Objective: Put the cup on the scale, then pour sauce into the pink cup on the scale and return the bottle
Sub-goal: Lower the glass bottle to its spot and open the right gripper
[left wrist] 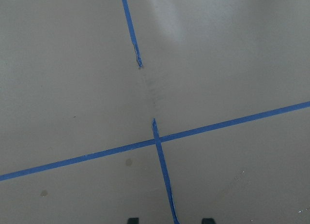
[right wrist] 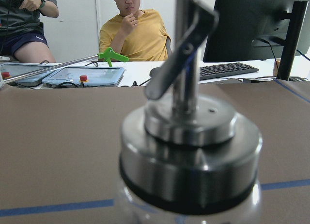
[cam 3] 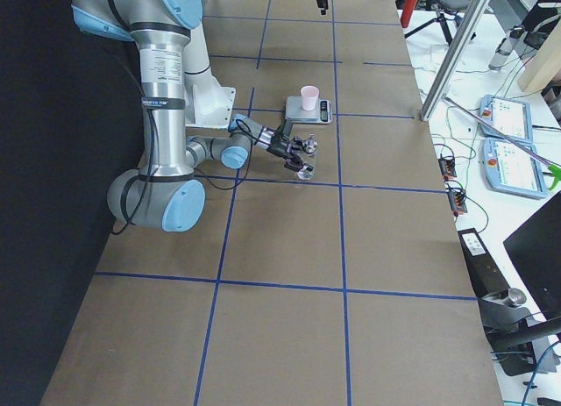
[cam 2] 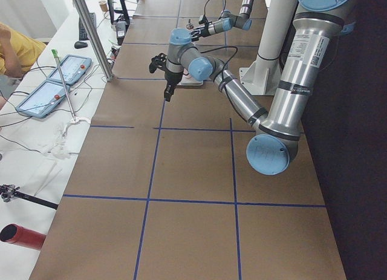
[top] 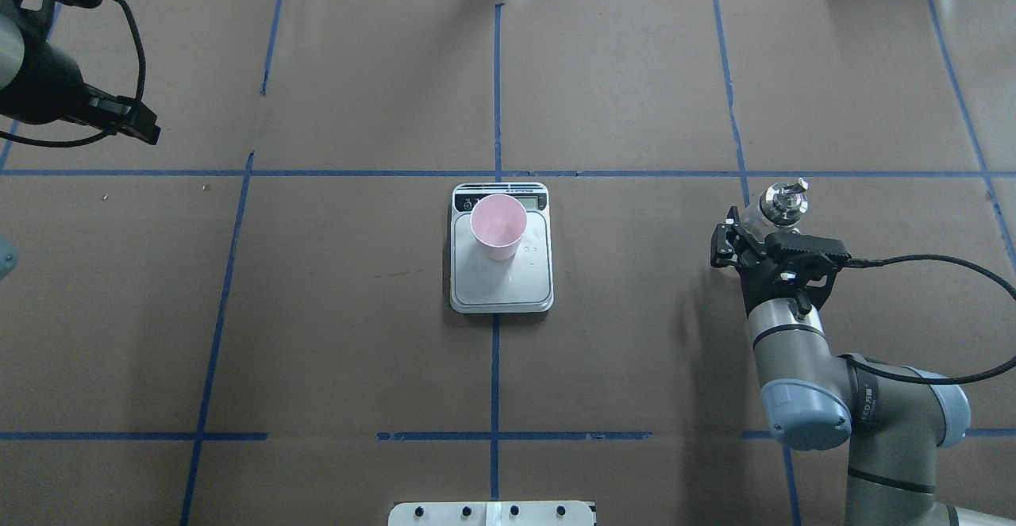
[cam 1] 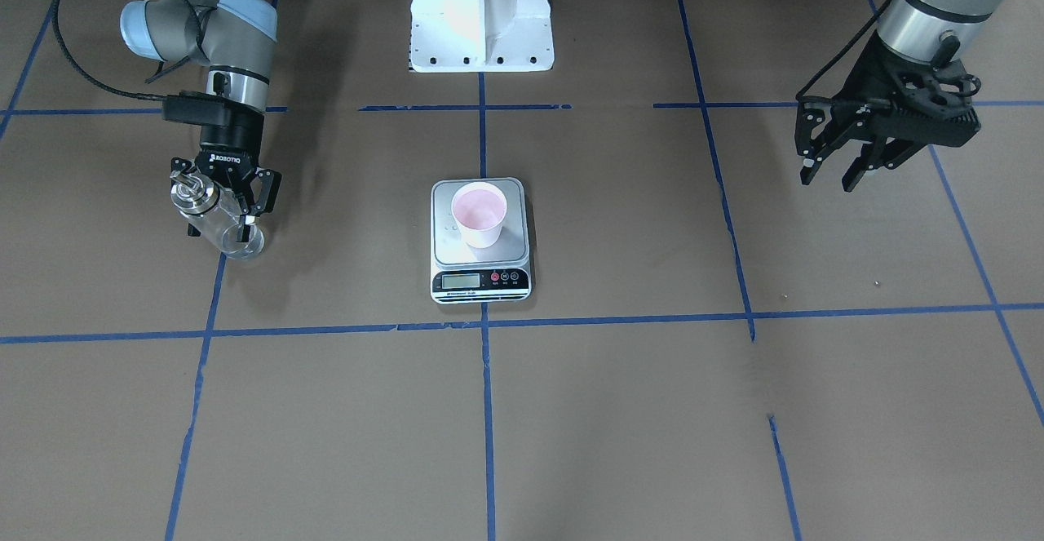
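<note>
Now right end effector (cam 1: 219, 220) grips the bottle (top: 783, 203).

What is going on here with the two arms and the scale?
The pink cup stands on the scale in the middle of the table. The right gripper is shut on the glass bottle, upright, off to the side of the scale. The left gripper is open, holds nothing and hangs over the table on the other side.

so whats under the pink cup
The cup stands on the scale's silver platform, which rests on the brown paper-covered table. The patch of platform directly beneath the cup is hidden.
</note>
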